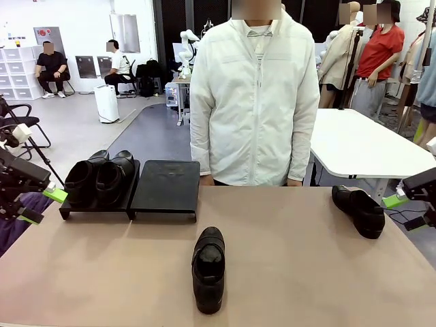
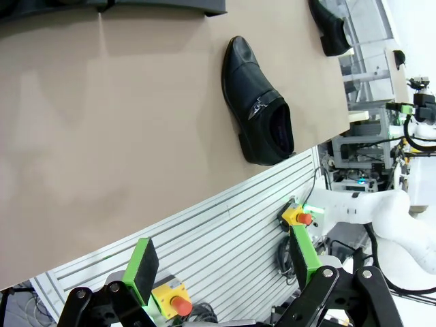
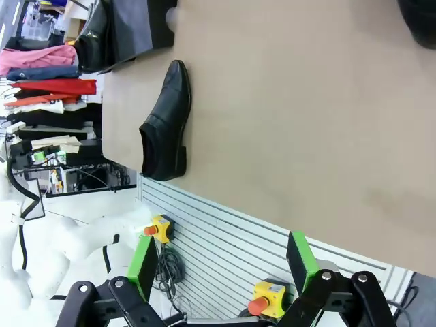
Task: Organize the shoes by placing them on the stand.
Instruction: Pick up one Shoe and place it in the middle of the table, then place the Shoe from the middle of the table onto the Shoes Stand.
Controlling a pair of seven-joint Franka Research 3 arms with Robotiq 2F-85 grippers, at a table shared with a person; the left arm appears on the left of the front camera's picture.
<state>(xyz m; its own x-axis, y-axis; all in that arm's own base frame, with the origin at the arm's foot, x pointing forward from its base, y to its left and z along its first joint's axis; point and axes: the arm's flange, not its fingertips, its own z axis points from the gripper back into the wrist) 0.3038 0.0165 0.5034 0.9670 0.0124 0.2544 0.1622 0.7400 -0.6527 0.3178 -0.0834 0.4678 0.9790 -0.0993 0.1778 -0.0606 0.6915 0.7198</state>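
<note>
Left hand (image 2: 225, 262) and right hand (image 3: 221, 262) both stand released, jaws spread with nothing between them, one off each end of the tabletop (image 1: 306, 272). Two shoes (image 1: 99, 178) sit side by side on the left panel of the stand (image 1: 165, 180); its right panel is bare. A third shoe (image 1: 208, 269) lies near the middle of the tabletop, its long axis running near to far, with the heel at the robot's edge and the toe aimed at the far edge. The fourth shoe (image 1: 359, 211) lies on a diagonal just beside the right hand, and I cannot tell which end is the toe. These loafers look stiff and moderately heavy from the thick soles, with slick glossy uppers. The surest hold is probably across the heel collar or the sides at the strap.
</note>
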